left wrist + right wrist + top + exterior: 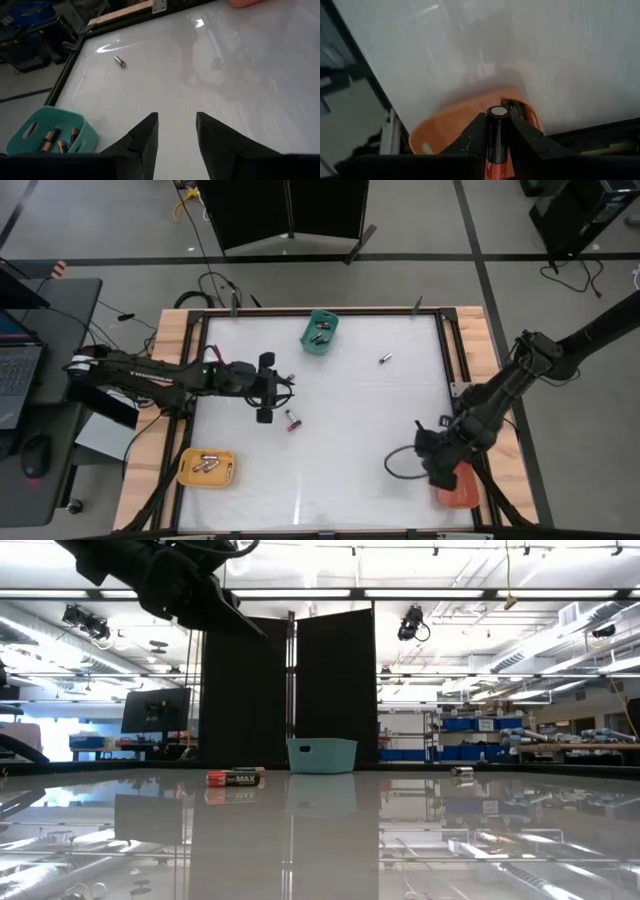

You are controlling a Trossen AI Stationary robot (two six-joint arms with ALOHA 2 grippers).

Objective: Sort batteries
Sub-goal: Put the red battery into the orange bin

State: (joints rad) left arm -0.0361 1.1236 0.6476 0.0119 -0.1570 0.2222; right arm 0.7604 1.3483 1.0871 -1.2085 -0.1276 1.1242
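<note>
High: left gripper empty, fingers apart, beside red-ended battery mid-table; silvery cell loose near teal bin; yellow tray holds cells. Right wrist: right gripper clamps dark red-bodied battery upright over orange tray.

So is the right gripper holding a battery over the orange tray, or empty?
Holding one. The right gripper is shut on a battery above the orange tray, not released.
</note>
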